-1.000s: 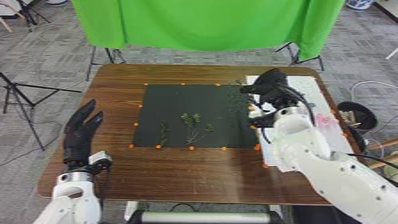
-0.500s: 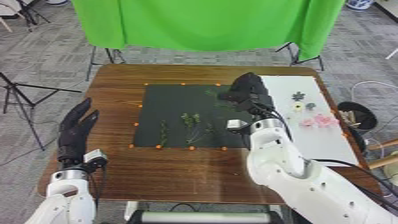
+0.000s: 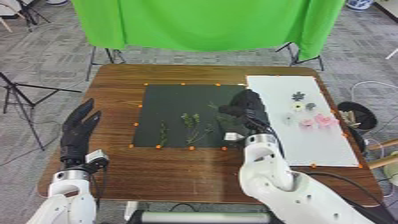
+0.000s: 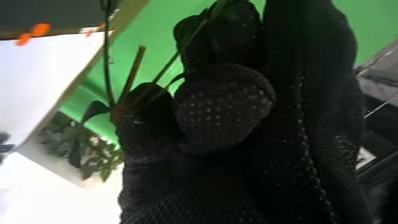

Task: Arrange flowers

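One brown wooden table (image 3: pixel 117 172) is filling the middle of the head view, with one black mat (image 3: pixel 165 102) lying near its centre and one white sheet (image 3: pixel 324 150) lying at the right. Several small orange markers (image 3: pixel 136 124) are dotting the mat's edges.

Two black-gloved robot hands are showing. The right hand (image 3: pixel 242 107) is hovering at the mat's right part, its thumb and fingers pinching a thin plant sprig (image 4: pixel 135 67). In the right wrist view, one brown stem and at least two thin green stems are sticking out of that grasp, and narrow green leaves are hanging beside the thumb. The left hand (image 3: pixel 76 132) is hovering at the left of the frame, beside the mat and well apart from it, its fingers released and extending toward the top.

On the mat, one slender green sprig (image 3: pixel 163 132) is lying lower left, and one branching green cluster (image 3: pixel 190 120) is lying just beside it, near the lower centre; whether its stems are joined, I cannot tell.

On the sheet, six flower heads are lying: two pink blooms (image 3: pixel 324 120), two dark grey-green rosettes (image 3: pixel 298 96), one pale yellow flower (image 3: pixel 298 106) and one whitish bloom (image 3: pixel 288 119).
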